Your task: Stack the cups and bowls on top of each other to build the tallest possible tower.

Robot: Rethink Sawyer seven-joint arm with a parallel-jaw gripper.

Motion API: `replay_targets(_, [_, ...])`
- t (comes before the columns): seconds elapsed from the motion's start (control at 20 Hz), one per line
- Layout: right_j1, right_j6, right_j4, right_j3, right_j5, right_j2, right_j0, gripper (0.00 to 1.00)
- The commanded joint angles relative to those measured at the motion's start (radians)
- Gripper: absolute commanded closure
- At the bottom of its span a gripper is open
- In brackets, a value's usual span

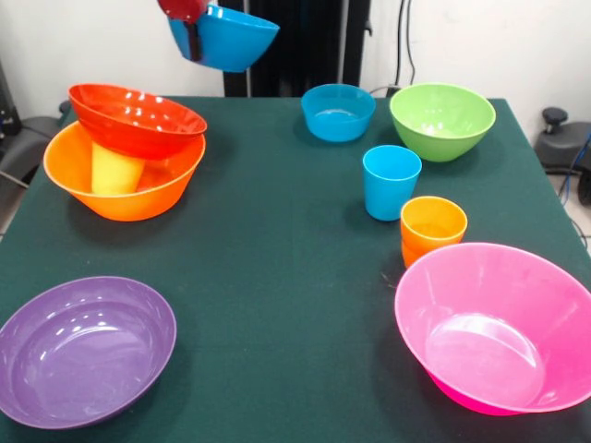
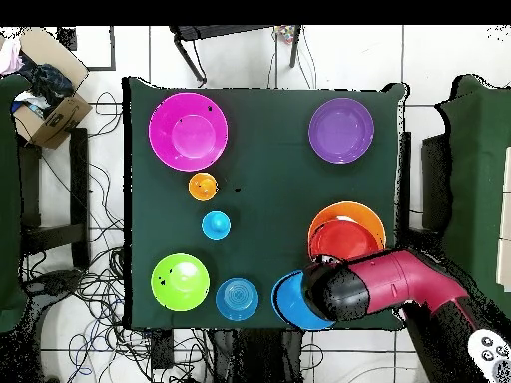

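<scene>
My gripper (image 1: 192, 35) is at the top left of the front view, raised above the table's far edge. It is shut on the rim of a blue bowl (image 1: 229, 39), which hangs tilted in the air. In the overhead view this bowl (image 2: 287, 301) sticks out from under the arm (image 2: 379, 284). Below and to the left, a red-orange bowl (image 1: 137, 118) rests tilted on a yellow cup (image 1: 116, 172) inside the big orange bowl (image 1: 138, 203). A blue cup (image 1: 391, 182) and nested orange cups (image 1: 432, 226) stand at the middle right.
A second blue bowl (image 1: 338, 112) and a green bowl (image 1: 441, 120) sit at the far right. A pink bowl (image 1: 499, 328) is at the near right and a purple bowl (image 1: 83, 351) at the near left. A cardboard box (image 2: 48, 110) lies off the table.
</scene>
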Motion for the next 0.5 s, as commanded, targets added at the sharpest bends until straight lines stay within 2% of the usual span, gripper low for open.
replay_targets(0.05, [0.018,-0.21,-0.008,-0.059,0.062,0.064,-0.004,1.0])
replay_targets(0.5, [0.031,-0.207,-0.015,-0.089,0.062,0.088,-0.019,1.0])
